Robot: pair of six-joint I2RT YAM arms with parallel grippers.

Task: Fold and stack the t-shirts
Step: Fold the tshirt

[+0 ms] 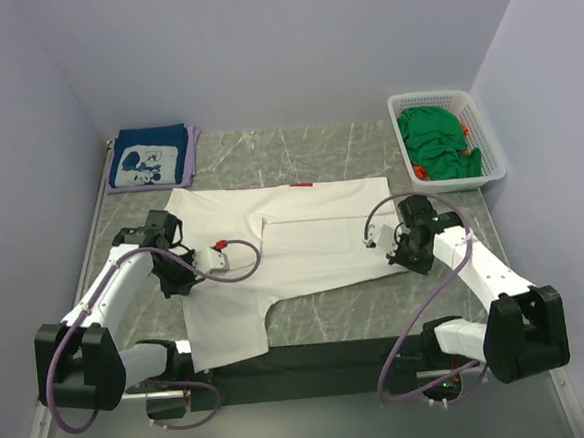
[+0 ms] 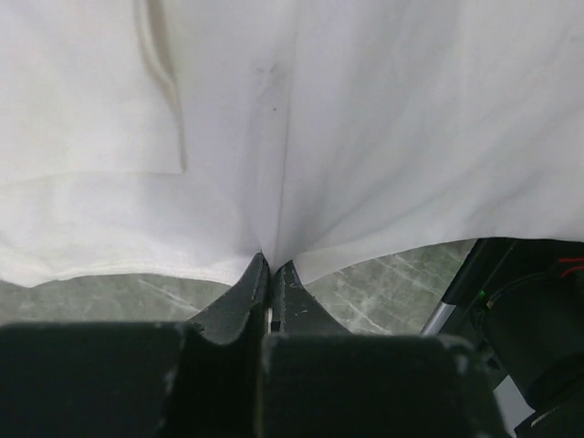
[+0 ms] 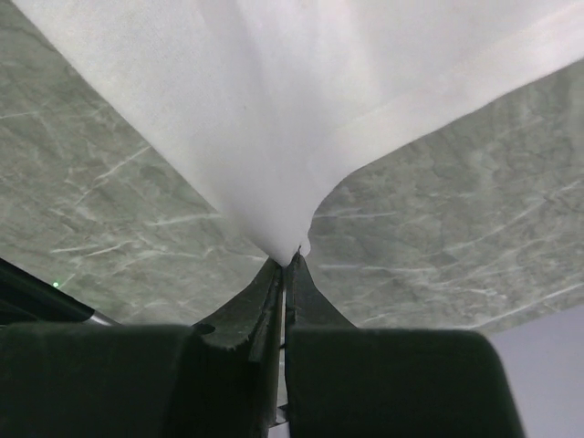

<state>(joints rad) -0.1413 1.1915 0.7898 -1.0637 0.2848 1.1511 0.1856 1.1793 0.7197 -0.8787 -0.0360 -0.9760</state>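
A large white t-shirt [image 1: 284, 250] lies spread on the marble table, print side down, a red patch at its far edge. My left gripper [image 1: 179, 277] is shut on its left edge; the left wrist view shows the cloth [image 2: 292, 137] pinched between the closed jaws [image 2: 270, 274]. My right gripper [image 1: 407, 254] is shut on its right edge; the right wrist view shows the cloth [image 3: 292, 109] drawn to a point at the jaws [image 3: 288, 266]. A folded navy t-shirt [image 1: 148, 161] with white cartoon print lies at the far left. Green t-shirts [image 1: 439, 145] fill the basket.
A white plastic lattice basket [image 1: 496, 150] stands at the far right corner. The navy shirt rests on a folded lilac cloth [image 1: 193, 151]. Grey walls close in left, right and behind. A black strip [image 1: 312, 363] runs along the table's near edge between the arm bases.
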